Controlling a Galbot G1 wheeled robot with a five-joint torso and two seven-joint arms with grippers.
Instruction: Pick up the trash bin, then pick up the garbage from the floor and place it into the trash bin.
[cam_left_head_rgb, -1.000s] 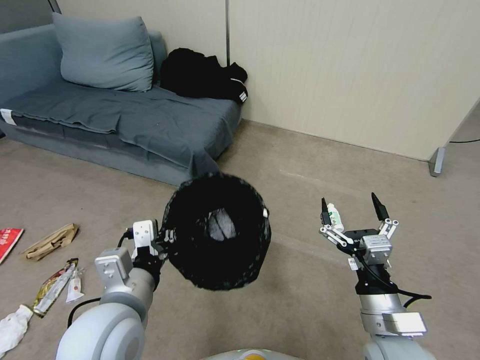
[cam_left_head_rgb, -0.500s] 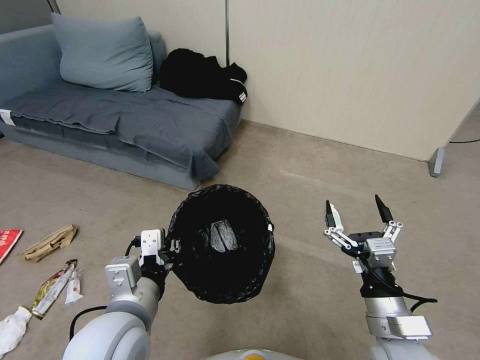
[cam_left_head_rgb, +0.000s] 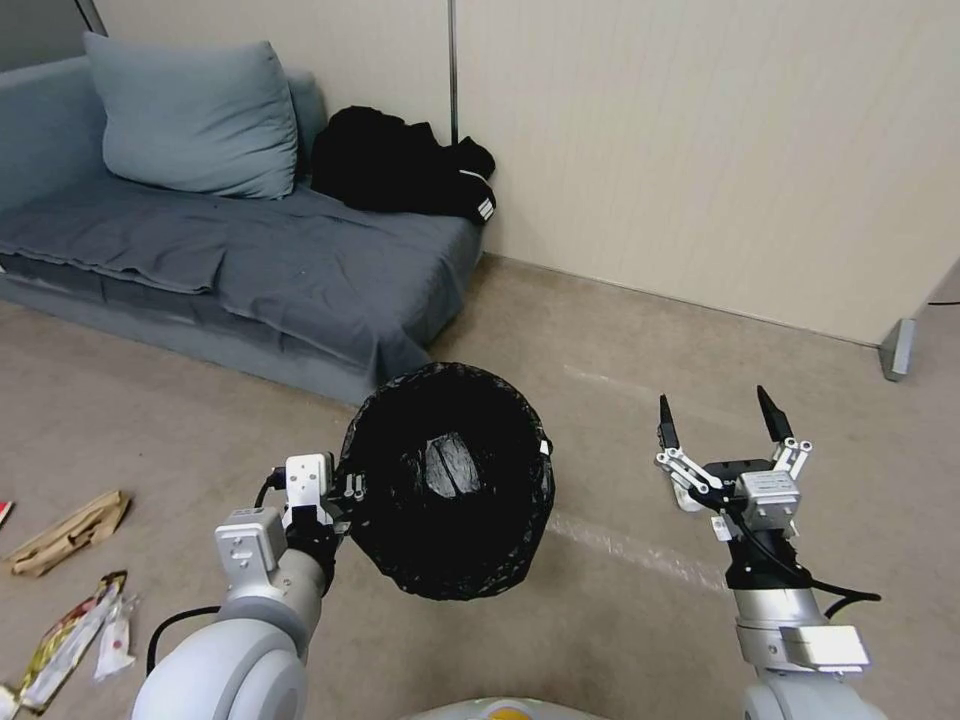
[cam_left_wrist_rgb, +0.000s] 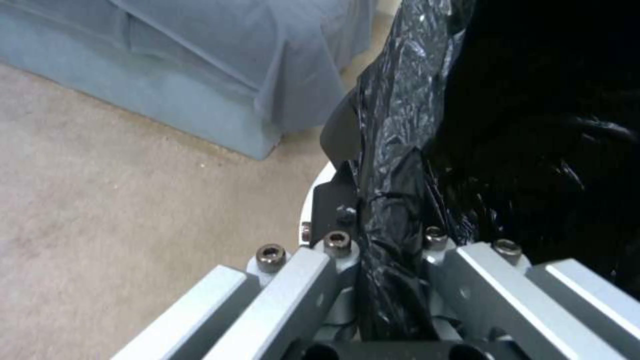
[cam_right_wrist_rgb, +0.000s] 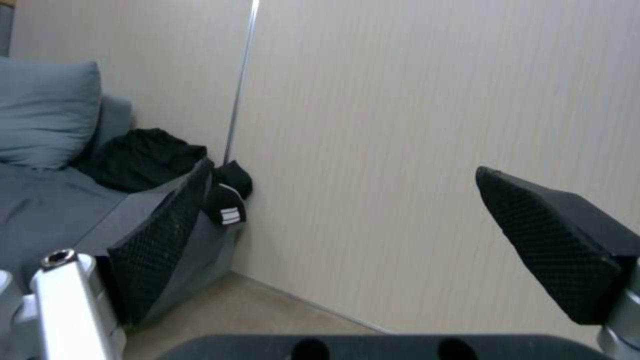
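The left gripper (cam_left_head_rgb: 345, 492) is pinching the rim of the trash bin (cam_left_head_rgb: 450, 480) and holding it up off the floor, in front of the sofa (cam_left_head_rgb: 250, 260). The right gripper (cam_left_head_rgb: 718, 418) is spread wide and holding nothing. Most of the garbage (cam_left_head_rgb: 70, 520) is lying on the floor far to the left. I think the robot needs to get closer to it.

one bin (cam_left_head_rgb: 447, 480), two grippers, left (cam_left_head_rgb: 340, 492) and right (cam_left_head_rgb: 718, 424), one paper bag (cam_left_head_rgb: 68, 519), two wrappers (cam_left_head_rgb: 60, 640), one cushion (cam_left_head_rgb: 190, 118), one sofa (cam_left_head_rgb: 300, 270)
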